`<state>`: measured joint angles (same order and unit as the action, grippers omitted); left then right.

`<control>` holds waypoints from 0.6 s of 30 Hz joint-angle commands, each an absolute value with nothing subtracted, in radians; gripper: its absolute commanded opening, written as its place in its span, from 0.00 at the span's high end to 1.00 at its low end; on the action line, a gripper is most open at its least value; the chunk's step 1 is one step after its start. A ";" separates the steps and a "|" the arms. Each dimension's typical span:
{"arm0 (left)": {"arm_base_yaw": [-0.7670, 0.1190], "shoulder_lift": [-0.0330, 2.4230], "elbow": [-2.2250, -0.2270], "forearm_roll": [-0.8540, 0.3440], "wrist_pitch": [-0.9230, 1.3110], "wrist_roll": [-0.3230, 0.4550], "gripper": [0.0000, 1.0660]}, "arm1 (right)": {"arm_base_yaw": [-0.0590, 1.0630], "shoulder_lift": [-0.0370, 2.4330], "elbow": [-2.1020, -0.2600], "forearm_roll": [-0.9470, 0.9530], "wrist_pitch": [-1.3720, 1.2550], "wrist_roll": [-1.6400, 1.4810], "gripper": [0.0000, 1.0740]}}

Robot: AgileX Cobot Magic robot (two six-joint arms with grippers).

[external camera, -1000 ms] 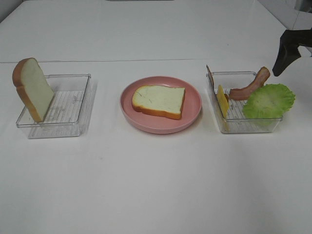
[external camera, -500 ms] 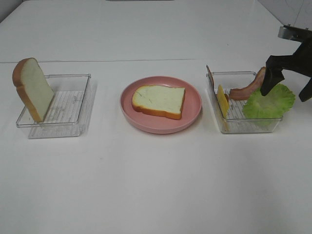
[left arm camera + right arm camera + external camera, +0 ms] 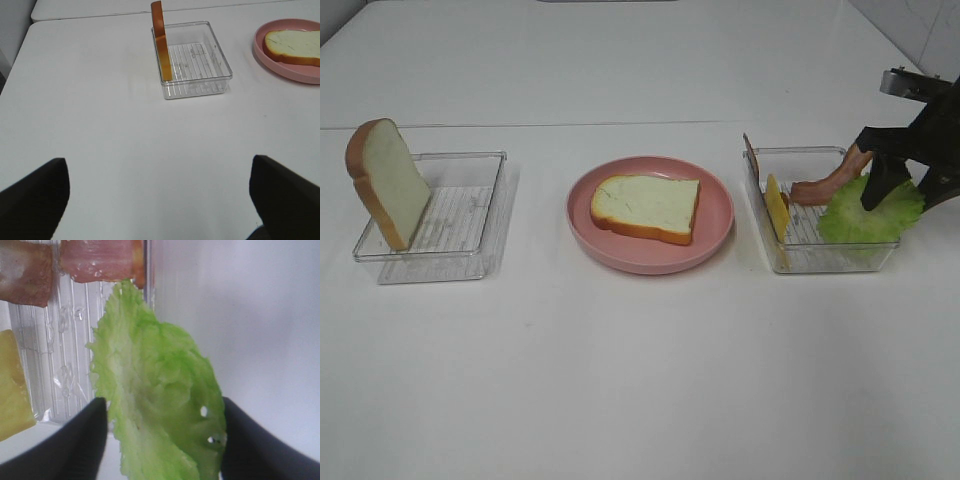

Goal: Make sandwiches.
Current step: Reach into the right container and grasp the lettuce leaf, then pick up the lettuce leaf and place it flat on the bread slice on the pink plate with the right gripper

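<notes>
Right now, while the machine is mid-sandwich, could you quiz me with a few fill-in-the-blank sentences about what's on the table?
The flat-lying bread slice rests on the pink ____.
The other bread slice stands on edge in the clear tray at the high view's ____ side.
The right hand straddles the green ____, fingers apart.
The right-side tray also holds bacon and a yellow ____ square.
Missing words: plate; left; lettuce; cheese.
</notes>
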<state>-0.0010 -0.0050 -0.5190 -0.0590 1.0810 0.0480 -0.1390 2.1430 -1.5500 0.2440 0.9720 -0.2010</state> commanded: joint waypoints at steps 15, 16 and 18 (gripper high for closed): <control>0.001 -0.017 -0.518 -0.068 1.074 0.052 0.16 | -0.141 2.097 -1.553 0.221 0.983 -0.179 1.00; 0.001 -0.017 -0.518 -0.068 1.074 0.052 0.16 | -0.141 2.080 -1.553 0.220 0.979 -0.179 1.00; 0.001 -0.017 -0.518 -0.068 1.074 0.052 0.16 | -0.141 2.074 -1.553 0.220 0.978 -0.180 1.00</control>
<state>-0.0010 -0.0050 -0.5190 -0.0590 1.0810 0.0480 -0.1360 2.1000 -1.5500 0.2340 0.9820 -0.1840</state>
